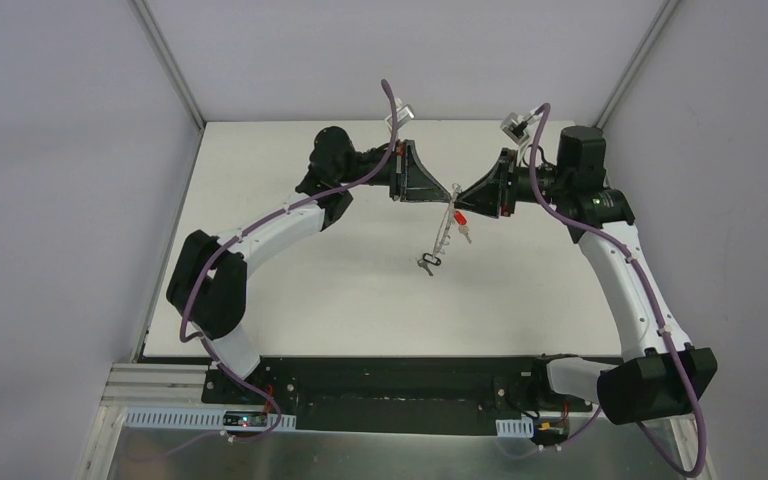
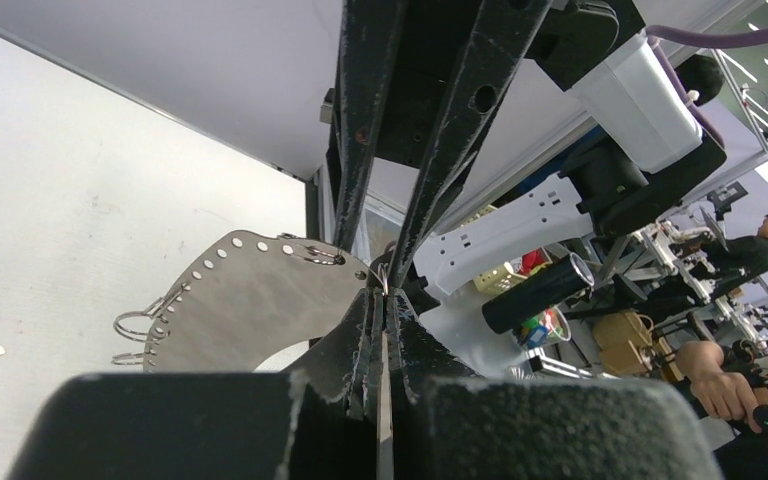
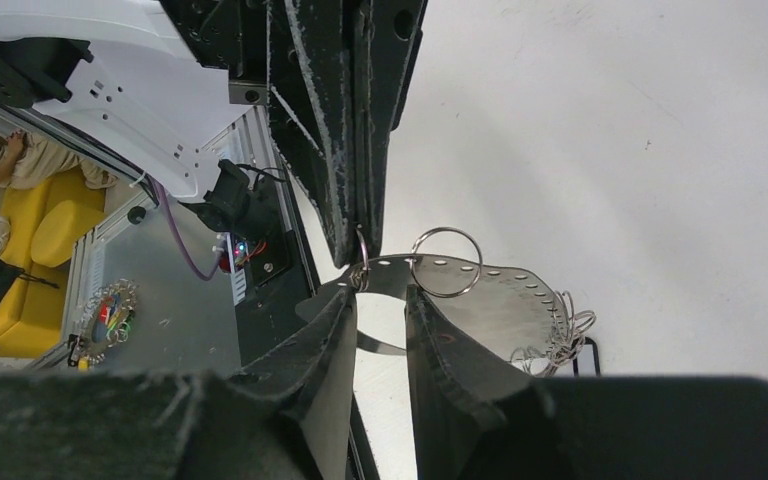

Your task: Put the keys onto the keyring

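Clearly early: left gripper (image 2: pixel 380 310) clamps the keyring (image 2: pixel 250 300), right gripper (image 3: pixel 380 320) gapes around its edge; I judge the red key (image 1: pixel 460 217) unthreaded.

Grey holed keyring (image 2: pixel 250 300) aloft; red-headed key (image 1: pixel 460 217), dark-tagged key (image 1: pixel 428 263) near it.

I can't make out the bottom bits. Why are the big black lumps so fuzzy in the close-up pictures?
Left wrist: the left tool sits right at the lens, so it blurs, while the keyring looks sharp. Right wrist: the right tool blurs likewise. Top external: evenly lit, nothing fuzzy, faint shadows.
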Motion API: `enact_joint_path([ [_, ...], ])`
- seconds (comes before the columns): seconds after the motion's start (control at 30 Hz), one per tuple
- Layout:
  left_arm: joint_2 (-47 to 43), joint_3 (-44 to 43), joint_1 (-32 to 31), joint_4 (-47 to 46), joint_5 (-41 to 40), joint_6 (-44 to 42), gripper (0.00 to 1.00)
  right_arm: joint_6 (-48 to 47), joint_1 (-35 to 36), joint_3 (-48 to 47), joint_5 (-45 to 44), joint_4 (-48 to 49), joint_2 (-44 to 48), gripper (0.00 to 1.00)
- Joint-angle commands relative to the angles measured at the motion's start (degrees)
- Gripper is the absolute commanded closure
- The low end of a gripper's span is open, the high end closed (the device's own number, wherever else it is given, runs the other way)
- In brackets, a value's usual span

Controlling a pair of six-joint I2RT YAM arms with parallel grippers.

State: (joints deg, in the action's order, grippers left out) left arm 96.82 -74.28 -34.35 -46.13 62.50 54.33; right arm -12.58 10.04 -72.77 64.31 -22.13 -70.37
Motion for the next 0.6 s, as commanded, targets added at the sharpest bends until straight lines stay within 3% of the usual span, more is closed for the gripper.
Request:
enact_joint_path([
  [0.0, -1.56, -0.65, -0.89, -4.67, -0.2, 0.87, 1.0, 0.89, 0.3, -0.17, 1.6, 3.19, -0.33, 0.73],
  [0.37, -0.94, -1.47, -1.16, -4.05, -0.12, 0.17, 1.0, 1.17, 1.77, 0.01, 2.44, 3.54, -1.1, 0.78],
  [0.57, -0.75, -1.65, -1.34, -2.99, 0.01, -0.81, 1.0, 1.17, 2.25, 0.0, 3.23, 3.52, -1.43, 0.95],
])
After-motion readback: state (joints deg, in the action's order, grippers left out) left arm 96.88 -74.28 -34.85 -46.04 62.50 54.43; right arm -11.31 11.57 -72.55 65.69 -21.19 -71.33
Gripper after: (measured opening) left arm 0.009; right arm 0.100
